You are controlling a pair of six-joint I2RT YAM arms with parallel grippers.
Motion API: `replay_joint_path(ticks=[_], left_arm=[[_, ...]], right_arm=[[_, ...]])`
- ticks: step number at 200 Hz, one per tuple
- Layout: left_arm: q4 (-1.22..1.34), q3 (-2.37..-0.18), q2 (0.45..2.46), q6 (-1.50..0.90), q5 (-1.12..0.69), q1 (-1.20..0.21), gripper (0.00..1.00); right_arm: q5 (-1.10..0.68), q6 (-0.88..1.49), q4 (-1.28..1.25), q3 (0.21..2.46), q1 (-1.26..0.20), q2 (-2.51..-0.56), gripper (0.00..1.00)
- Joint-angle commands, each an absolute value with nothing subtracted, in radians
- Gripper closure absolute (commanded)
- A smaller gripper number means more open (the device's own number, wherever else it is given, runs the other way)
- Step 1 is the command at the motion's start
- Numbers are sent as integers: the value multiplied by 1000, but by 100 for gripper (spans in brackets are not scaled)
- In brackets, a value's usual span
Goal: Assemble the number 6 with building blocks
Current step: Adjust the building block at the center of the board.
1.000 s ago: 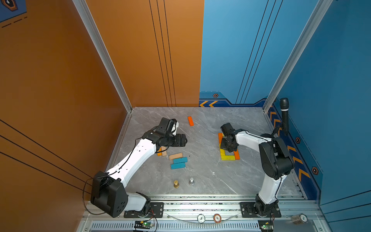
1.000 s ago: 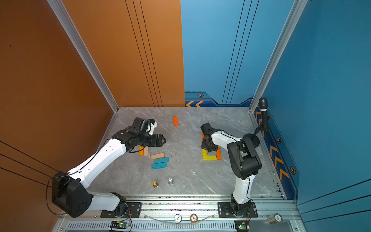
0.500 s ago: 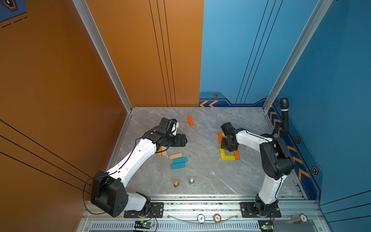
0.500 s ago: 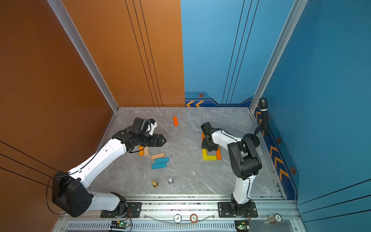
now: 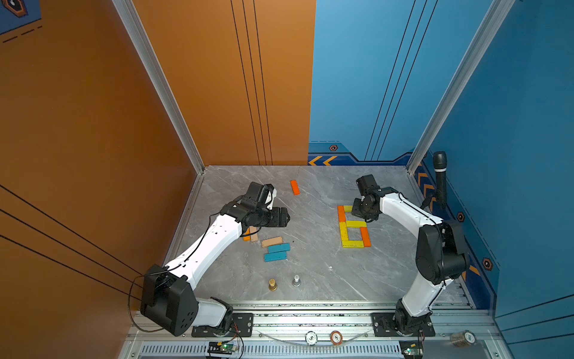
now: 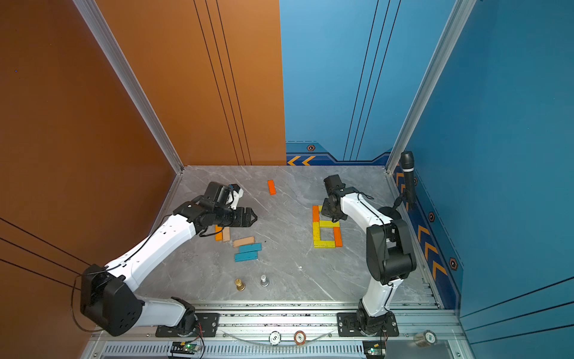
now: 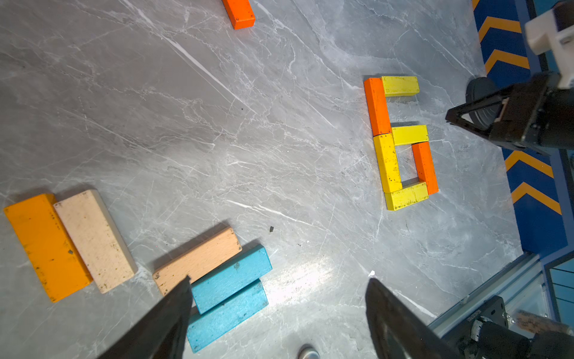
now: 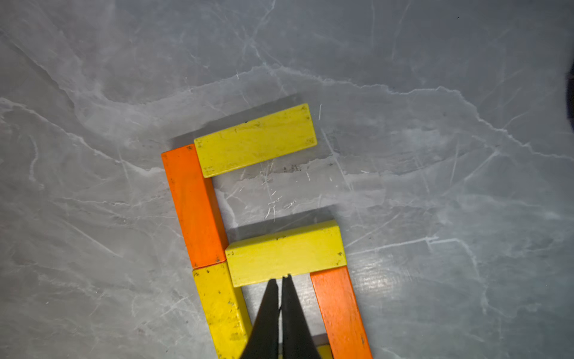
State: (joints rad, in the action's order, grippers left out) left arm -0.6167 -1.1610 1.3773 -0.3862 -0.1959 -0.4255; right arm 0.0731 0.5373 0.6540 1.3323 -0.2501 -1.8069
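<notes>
Gold pawn (image 5: 272, 284), silver pawn (image 5: 296, 280) near teal blocks (image 5: 275, 256) — not touching.

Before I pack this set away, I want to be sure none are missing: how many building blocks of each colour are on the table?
Orange blocks: 4
Yellow blocks: 4
Teal blocks: 2
Tan blocks: 2
Total: 12

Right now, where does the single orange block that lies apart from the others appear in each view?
Top view: lone orange block, left of the block 6, farther back.
Top view: the same.
Left wrist: cut by the picture's edge.
Right wrist: not in it.
Landmark: the block 6, in all four.
</notes>
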Motion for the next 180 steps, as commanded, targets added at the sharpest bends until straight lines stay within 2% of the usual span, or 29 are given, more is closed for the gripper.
replay_joint_path(ticks=[1,180], left_arm=[[-615,-1154,1383,-386,-218,-422,12],[-615,-1156,1391,-388,-228,-408,13]], right_arm=[[59,496,686,1383,-241,-1853,93],[44,474,685,1494,-263,-2053,93]])
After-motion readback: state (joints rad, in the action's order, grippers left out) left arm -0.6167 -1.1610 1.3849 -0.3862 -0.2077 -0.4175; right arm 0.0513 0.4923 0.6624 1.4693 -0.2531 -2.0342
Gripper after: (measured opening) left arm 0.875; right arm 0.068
